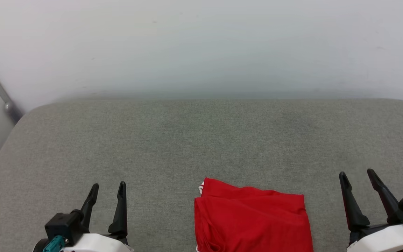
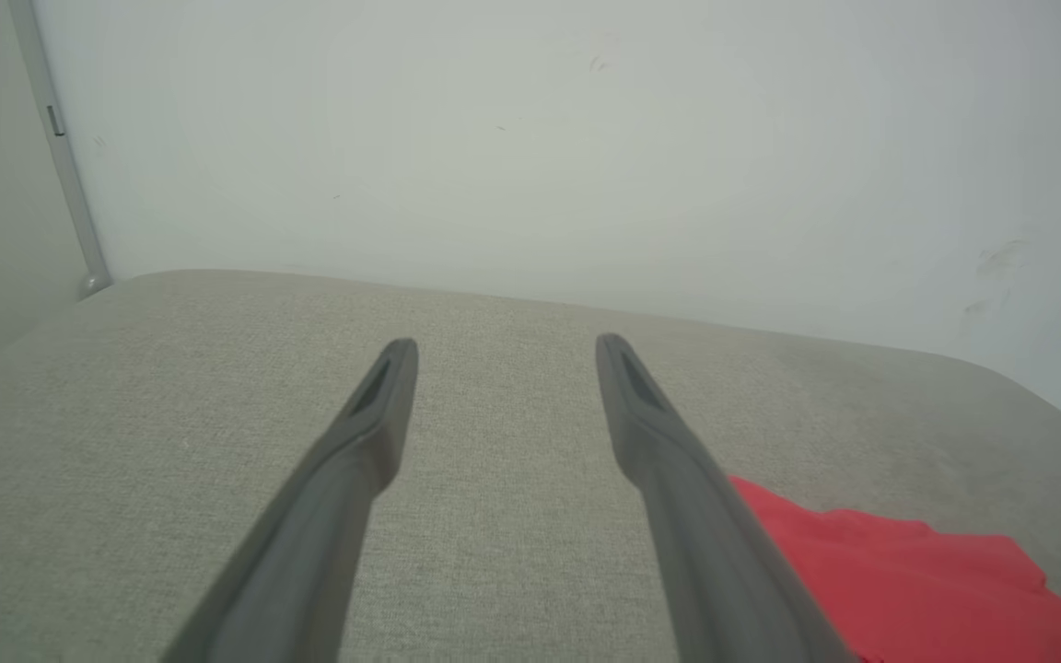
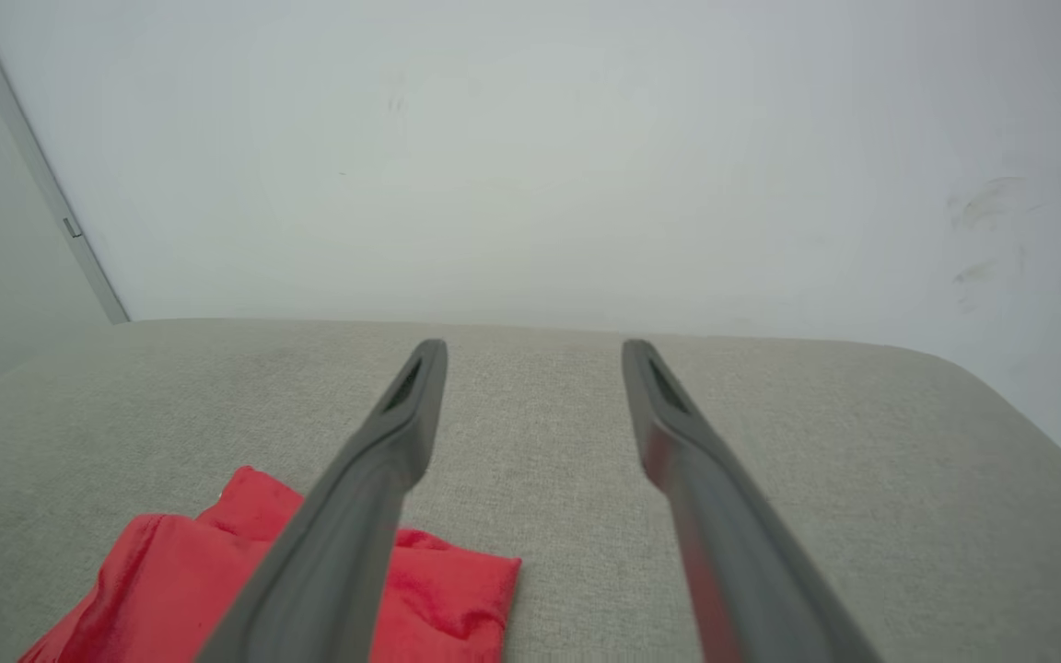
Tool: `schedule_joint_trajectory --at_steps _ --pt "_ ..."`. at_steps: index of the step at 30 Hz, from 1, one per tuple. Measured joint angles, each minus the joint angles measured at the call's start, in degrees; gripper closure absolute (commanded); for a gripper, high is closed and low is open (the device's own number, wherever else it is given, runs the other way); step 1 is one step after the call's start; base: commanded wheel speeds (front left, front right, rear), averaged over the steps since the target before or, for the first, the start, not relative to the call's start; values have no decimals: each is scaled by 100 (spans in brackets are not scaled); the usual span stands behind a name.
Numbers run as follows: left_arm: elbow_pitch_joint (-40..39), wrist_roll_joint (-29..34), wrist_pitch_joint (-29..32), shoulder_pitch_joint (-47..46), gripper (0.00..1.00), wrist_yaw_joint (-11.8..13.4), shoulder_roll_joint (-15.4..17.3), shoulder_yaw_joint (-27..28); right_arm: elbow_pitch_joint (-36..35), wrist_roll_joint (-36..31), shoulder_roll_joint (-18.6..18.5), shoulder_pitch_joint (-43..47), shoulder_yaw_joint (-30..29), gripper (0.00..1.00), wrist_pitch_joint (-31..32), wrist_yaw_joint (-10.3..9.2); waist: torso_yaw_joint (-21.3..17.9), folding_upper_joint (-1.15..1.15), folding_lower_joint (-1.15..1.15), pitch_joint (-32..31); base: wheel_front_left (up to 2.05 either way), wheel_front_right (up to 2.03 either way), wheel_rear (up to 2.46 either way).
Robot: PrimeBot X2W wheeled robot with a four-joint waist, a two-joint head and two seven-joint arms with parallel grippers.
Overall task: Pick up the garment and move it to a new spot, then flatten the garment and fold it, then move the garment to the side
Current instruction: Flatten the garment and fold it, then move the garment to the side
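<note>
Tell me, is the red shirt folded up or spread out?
Folded. The red shirt lies as a compact rectangle on the grey cushion, with layers stacked along its left edge.

Soft, even light falls on the grey cushion [image 1: 173, 147], leaving only faint shadows. Behind the cushion the white wall [image 1: 201, 42] looks hazy and washed out. In the wrist views, dark fingers [image 2: 309, 534] blur above the cushion, whose far edge bows.

The garment [image 1: 252, 217] is smooth red cloth, softly creased. The surface [image 1: 173, 147] is matt grey woven fabric, coarse-grained. The left end effector [image 1: 108, 187] and right end effector [image 1: 357, 172] have matt dark plastic-looking fingers [image 1: 120, 210].
</note>
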Motion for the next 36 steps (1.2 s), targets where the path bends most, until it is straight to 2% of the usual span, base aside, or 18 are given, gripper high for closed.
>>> schedule_joint_trajectory --at_steps 6,13,19,22,29,33,36 --pt "3 -2 -5 90 0 32 -23 -8 -231 -96 178 284 13 0 100 0 2 0 0 -85 0 0 0" --pt "57 -44 -5 93 0 36 -22 13 -320 -123 219 322 16 0 235 0 -31 0 0 -88 0 0 0" --pt "65 -46 -5 88 0 56 -16 53 -155 141 293 326 -267 0 684 0 -47 0 0 -54 0 0 0" --pt "52 -32 -7 80 0 81 -32 73 180 448 309 318 -642 0 1129 0 -32 0 0 -29 0 0 0" --pt "-3 58 -13 -19 0 33 -113 136 1082 1066 64 -4 -1585 0 2330 0 66 0 0 96 0 0 0" --pt "-38 107 -14 -71 0 -5 -159 171 1542 1513 -86 -248 -1915 0 3443 0 163 0 0 215 0 0 0" --pt "-79 148 -15 -144 0 -33 -200 198 1768 1963 -41 -443 -2159 0 4398 0 239 0 0 353 0 0 0"
